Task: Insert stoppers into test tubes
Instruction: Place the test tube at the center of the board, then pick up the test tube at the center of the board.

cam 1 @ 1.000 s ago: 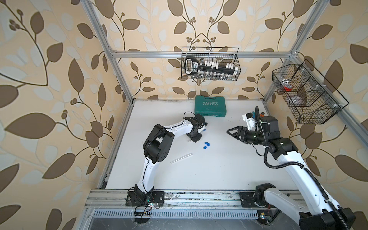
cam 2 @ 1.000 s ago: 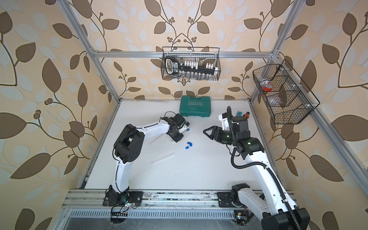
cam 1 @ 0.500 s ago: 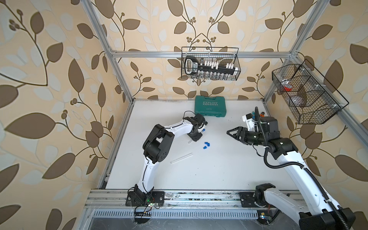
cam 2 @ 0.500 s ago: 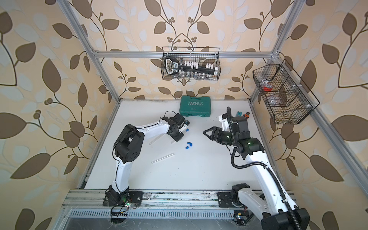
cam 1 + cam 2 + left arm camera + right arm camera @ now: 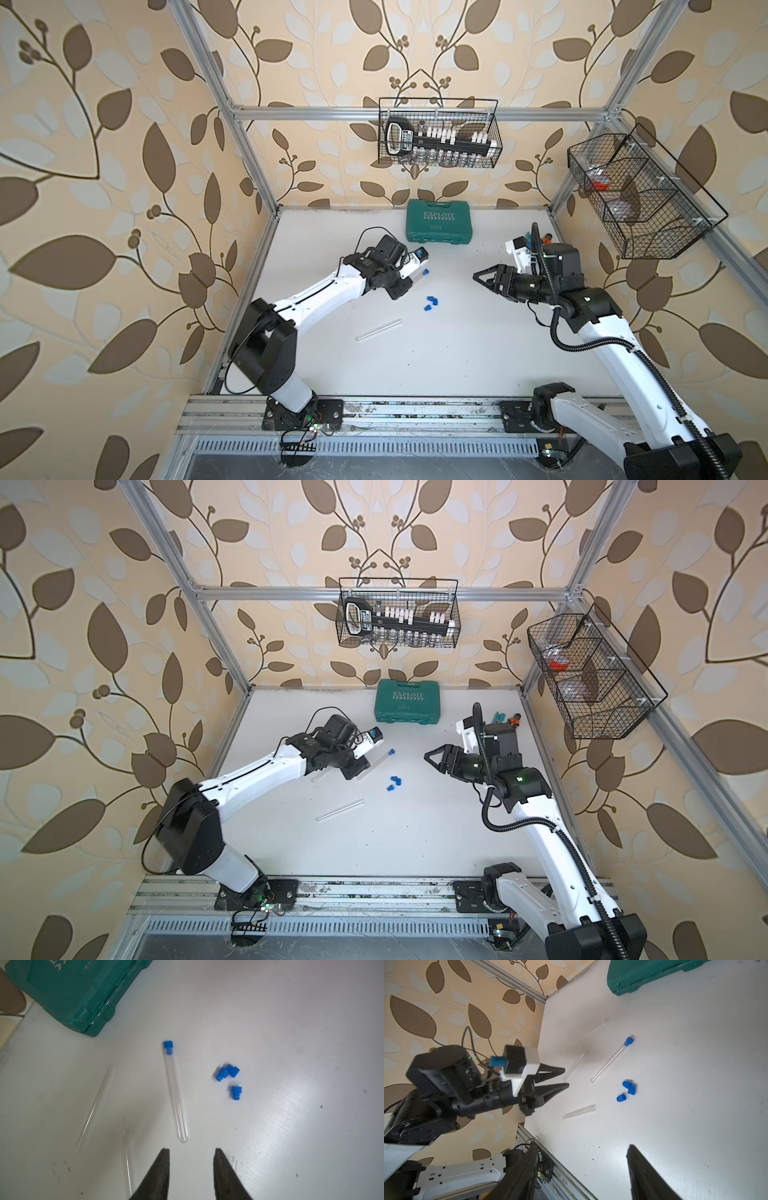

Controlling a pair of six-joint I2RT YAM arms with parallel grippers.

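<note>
Lying on the worktop point(image 5: 291, 1022) just ahead of the half-parted, empty left tool point(image 5: 191, 1149), the stoppered test tube point(image 5: 175, 1097) looks laid down as finished, loose stoppers point(image 5: 235, 1092) beside it; the right tool point(image 5: 582, 1146) hangs wide open, empty.

The test tubes point(image 5: 175, 1093) are gleaming clear and glossy, while the stoppers point(image 5: 223, 1074) are showing as matt, ridged blue plastic. The smooth white desk point(image 5: 291, 1022) is giving off a soft sheen under dark specks, and the green case point(image 5: 72, 991) is looking like moulded plastic.
</note>
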